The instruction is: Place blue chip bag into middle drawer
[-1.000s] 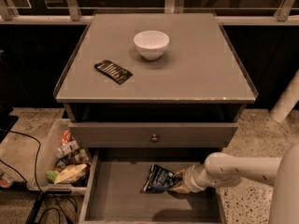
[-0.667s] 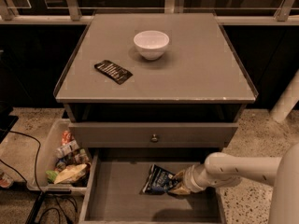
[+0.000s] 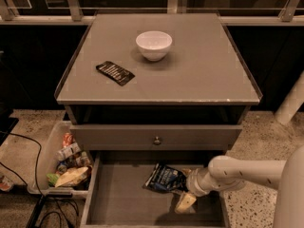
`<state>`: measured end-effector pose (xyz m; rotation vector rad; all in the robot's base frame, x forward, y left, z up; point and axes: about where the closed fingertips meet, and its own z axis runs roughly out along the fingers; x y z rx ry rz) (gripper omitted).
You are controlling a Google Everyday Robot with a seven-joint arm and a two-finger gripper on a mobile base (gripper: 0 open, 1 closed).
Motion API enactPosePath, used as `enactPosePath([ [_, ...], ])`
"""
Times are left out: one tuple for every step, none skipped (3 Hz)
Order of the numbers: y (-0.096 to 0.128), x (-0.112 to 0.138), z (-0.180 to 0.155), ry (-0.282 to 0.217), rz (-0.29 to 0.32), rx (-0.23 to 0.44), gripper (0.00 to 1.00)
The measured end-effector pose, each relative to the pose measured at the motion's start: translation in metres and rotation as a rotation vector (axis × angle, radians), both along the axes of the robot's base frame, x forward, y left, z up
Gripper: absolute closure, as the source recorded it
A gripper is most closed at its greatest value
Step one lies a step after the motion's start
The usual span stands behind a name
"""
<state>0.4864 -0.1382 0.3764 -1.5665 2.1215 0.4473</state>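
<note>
The blue chip bag [image 3: 164, 178] lies crumpled on the floor of the open middle drawer [image 3: 121, 201], toward its back right. My gripper [image 3: 185, 202] is inside the drawer at the end of the white arm [image 3: 237, 172], just right of and in front of the bag. It is low over the drawer floor. I cannot tell whether it touches the bag.
A white bowl [image 3: 154, 44] and a flat black packet [image 3: 115, 73] sit on the cabinet top [image 3: 204, 70]. A closed drawer front with a round knob [image 3: 156, 140] is above the open drawer. A bin of snacks [image 3: 66, 163] stands on the floor at left, with cables [image 3: 28, 151] nearby.
The gripper has opened fully, still at the bag's right end. The bag stays on the drawer floor.
</note>
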Motion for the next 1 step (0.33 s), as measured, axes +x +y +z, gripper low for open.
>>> enactPosePath([
  [0.0, 0.0, 0.0, 0.0, 0.0, 0.0, 0.0],
])
